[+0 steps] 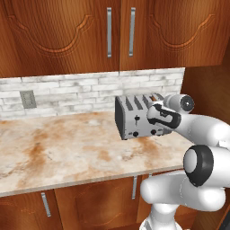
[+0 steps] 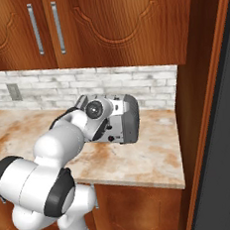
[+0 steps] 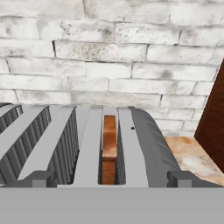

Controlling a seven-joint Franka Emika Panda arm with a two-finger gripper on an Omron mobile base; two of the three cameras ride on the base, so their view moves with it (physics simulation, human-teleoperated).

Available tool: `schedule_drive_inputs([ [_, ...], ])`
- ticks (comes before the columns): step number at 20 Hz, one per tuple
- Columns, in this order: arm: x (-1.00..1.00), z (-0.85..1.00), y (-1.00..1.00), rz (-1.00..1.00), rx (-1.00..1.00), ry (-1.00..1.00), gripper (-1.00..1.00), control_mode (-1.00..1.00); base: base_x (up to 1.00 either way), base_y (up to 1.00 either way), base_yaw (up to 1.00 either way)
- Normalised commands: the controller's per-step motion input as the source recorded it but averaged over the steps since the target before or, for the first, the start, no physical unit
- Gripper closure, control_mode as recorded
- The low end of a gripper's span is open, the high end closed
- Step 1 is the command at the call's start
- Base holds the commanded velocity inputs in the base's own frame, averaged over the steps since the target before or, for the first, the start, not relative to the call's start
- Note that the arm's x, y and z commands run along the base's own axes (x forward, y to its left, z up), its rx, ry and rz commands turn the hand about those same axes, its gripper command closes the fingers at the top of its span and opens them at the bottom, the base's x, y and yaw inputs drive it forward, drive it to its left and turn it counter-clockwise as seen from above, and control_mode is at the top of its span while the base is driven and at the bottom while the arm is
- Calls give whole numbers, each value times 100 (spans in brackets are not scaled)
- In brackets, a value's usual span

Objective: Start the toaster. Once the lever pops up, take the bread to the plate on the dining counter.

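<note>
Left base view: a boxy silver-grey metal toaster (image 1: 138,117) with long top slots stands at the back of the marbled beige counter (image 1: 67,152), close against the white brick backsplash (image 1: 81,92), at about 3 o'clock of the picture. The white arm reaches in from 5 o'clock, and its wrist covers the toaster's right front, where a black lever would sit; one black lever and a knob show on the left of the face. A sliver of brown at the right-hand slot looks like the small tan bread slice (image 1: 154,97), standing low in it. The gripper is hidden behind the wrist, so its opening cannot be told.

Right base view: the toaster (image 2: 123,117) sits at 2 o'clock of the arm's elbow, near the tall wooden side panel (image 2: 205,103). The wrist blocks the toaster's face, probably because the hand is placed at or over the lever side.

Hand view: the camera looks along the toaster's top (image 3: 87,144) toward the brick wall. The bread (image 3: 109,148) stands upright on edge, deep in the rightmost slot, at 6 o'clock, which suits toasting. Two dark finger tips (image 3: 38,179) rise at the bottom, set well apart with nothing between them.
</note>
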Motion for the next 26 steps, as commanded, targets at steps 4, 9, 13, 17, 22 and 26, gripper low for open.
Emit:
schedule_drive_inputs([
  [4, 0, 0, 0, 0, 0, 0, -100, -100, 0, 0, 0],
  [9, 0, 0, 0, 0, 0, 0, -100, -100, 0, 0, 0],
  [13, 0, 0, 0, 0, 0, 0, -100, -100, 0, 0, 0],
  [17, 0, 0, 0, 0, 0, 0, -100, -100, 0, 0, 0],
  [22, 0, 0, 0, 0, 0, 0, -100, -100, 0, 0, 0],
  [26, 0, 0, 0, 0, 0, 0, -100, -100, 0, 0, 0],
])
